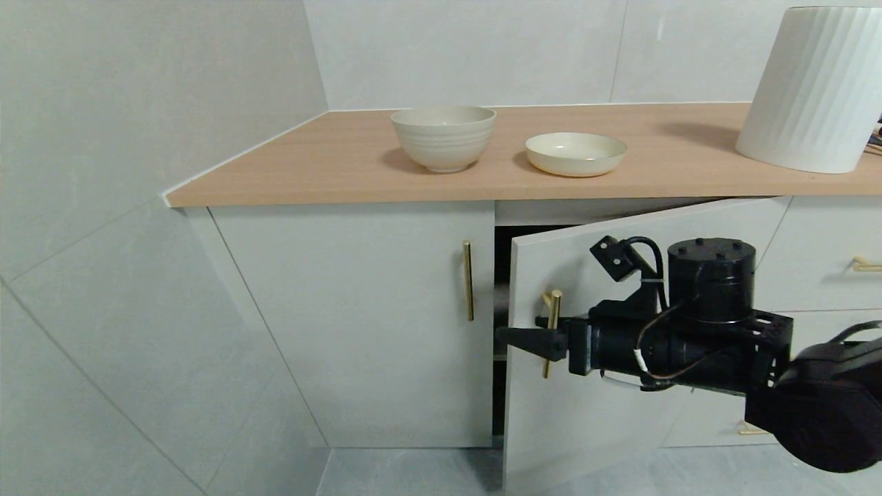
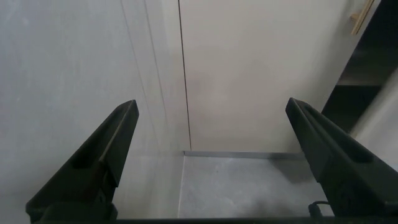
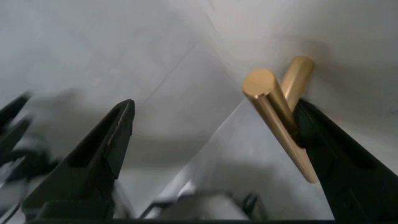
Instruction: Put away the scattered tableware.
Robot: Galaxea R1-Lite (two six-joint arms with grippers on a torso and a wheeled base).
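A deep cream bowl [image 1: 443, 138] and a shallow cream dish [image 1: 575, 153] stand side by side on the wooden counter [image 1: 331, 172]. Below them, the right cabinet door [image 1: 620, 275] hangs partly ajar. My right gripper [image 1: 527, 339] is at that door's brass handle [image 1: 550, 331]. In the right wrist view the gripper [image 3: 211, 118] is open, and the handle [image 3: 280, 118] rests against one finger [image 3: 336, 162]. My left gripper [image 2: 211, 106] is open and holds nothing, low down and facing the closed left cabinet door [image 2: 261, 74] and the floor [image 2: 249, 186].
A tall white ribbed container [image 1: 816, 89] stands at the counter's right end. The left door is closed, with its own brass handle [image 1: 468, 280]. A dark gap [image 1: 501, 324] shows the cabinet's inside. Drawers with brass pulls [image 1: 865, 263] are to the right. A tiled wall closes off the left.
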